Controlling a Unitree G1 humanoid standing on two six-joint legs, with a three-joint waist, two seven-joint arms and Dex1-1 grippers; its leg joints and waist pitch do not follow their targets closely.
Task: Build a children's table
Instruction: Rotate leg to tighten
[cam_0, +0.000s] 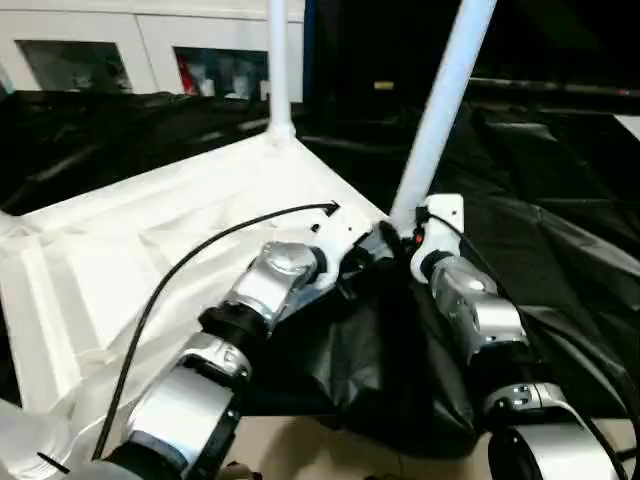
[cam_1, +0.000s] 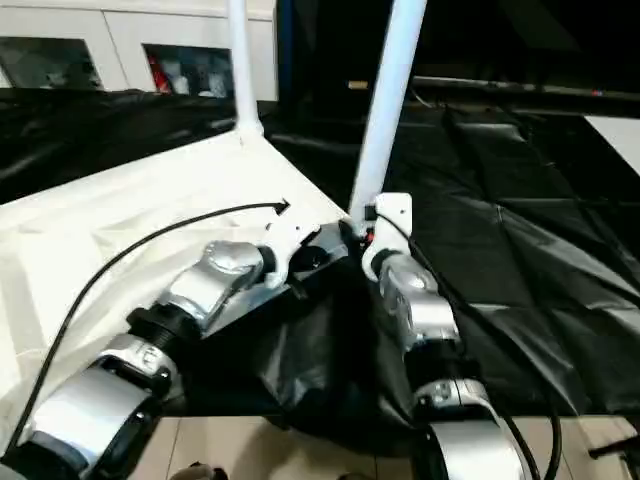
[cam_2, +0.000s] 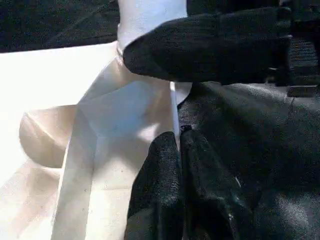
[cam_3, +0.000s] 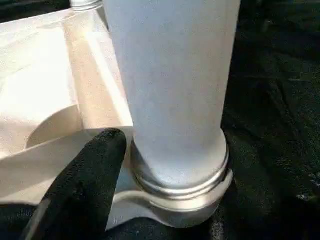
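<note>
I see one white tabletop (cam_0: 150, 250) lying upside down on black sheeting (cam_0: 560, 230), its ribbed underside facing up, and two white legs standing in its corner sockets. The tabletop fills the left half of my head view. At its far corner, the first leg (cam_0: 278, 60) rises straight up. Toward the right, at the near right corner, the second leg (cam_0: 440, 110) stands tilted, leaning away to the right at its top.

My left gripper (cam_2: 180, 150) sits at the edge of the tabletop, just beside that near right corner. Its two black fingers are closed on the tabletop's thin white rim, resting where the white plastic meets the black sheeting. A thin black cable (cam_0: 200, 250) arcs over my left forearm.

My right gripper (cam_0: 405, 235) is at the base of the second leg, and one black finger (cam_3: 85, 175) lies just beside the leg's foot, where the tube sits in its round socket (cam_3: 185, 195). This gripper's fingers are apart, not clamped on the leg.

Behind the tabletop, at the far left, stands a white cabinet (cam_0: 150, 40) with glass-fronted doors; what is inside is too blurred to tell.
</note>
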